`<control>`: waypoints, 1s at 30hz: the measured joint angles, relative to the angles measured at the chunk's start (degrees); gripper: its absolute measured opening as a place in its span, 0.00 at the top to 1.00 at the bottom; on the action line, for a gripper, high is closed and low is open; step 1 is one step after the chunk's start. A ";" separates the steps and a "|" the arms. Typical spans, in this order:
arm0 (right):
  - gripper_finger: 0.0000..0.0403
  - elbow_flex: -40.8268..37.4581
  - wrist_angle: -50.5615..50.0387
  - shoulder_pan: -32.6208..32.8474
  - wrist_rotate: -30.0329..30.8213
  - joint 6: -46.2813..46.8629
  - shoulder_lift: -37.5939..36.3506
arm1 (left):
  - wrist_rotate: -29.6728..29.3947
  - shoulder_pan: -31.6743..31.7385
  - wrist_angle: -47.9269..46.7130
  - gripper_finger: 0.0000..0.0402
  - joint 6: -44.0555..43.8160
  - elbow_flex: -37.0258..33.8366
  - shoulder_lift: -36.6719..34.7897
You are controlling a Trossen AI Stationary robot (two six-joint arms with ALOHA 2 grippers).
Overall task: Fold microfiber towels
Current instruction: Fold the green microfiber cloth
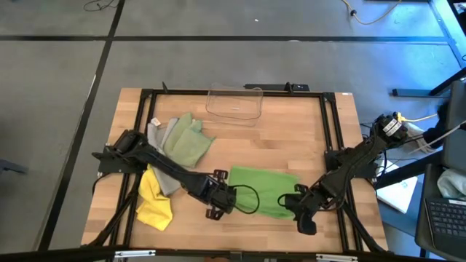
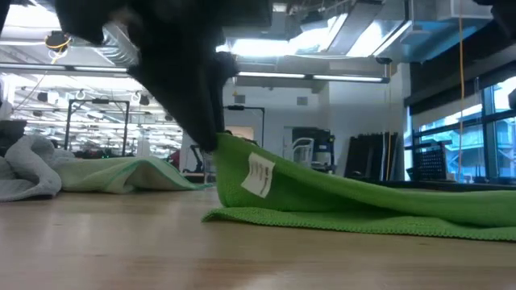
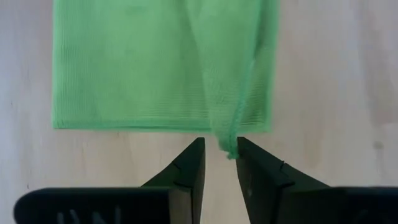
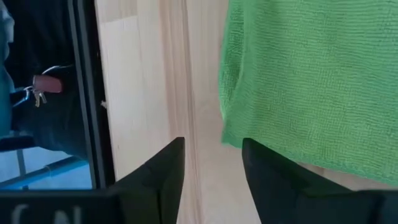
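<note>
Four towels lying on the table, one bright green towel (image 1: 266, 191), one yellow towel (image 1: 153, 202), one sage towel (image 1: 188, 143), one grey towel (image 1: 156, 135), one clear bin (image 1: 234, 103) sitting, two arms reaching.

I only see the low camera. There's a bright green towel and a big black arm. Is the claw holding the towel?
Observer: The left wrist view shows the left claw open, with the bright green towel's corner just at its fingertips.
Child: And the other claw?
Observer: The right claw is open too, beside the towel's opposite edge, gripping nothing.
Child: Any more towels?
Observer: From above, a yellow towel lies crumpled beside the left arm.
</note>
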 joint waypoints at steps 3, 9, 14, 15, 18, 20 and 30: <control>0.60 0.00 -0.01 0.09 0.74 -0.05 -0.04 | 1.08 -0.85 0.16 0.79 0.75 1.06 -0.35; 0.63 0.04 -12.32 0.05 6.52 3.20 -0.04 | -7.33 -1.47 -3.65 0.79 4.17 2.48 -0.34; 0.65 0.02 -24.10 0.00 16.03 4.55 -0.04 | -19.28 2.32 -7.38 0.79 4.32 2.04 -0.33; 0.65 0.02 -24.47 -0.02 16.92 4.33 -0.04 | -18.83 3.49 -6.21 0.79 5.17 1.41 -0.33; 0.66 0.02 -23.83 0.00 19.56 2.88 -0.04 | -13.13 7.17 0.53 0.79 9.74 -1.73 -0.33; 0.67 0.02 -23.90 0.00 21.10 2.84 -0.04 | -6.61 9.58 6.45 0.79 13.17 -4.04 -0.33; 0.71 -0.02 -29.22 0.00 22.74 2.89 -0.02 | 1.35 15.65 9.90 0.79 14.66 -8.72 -1.03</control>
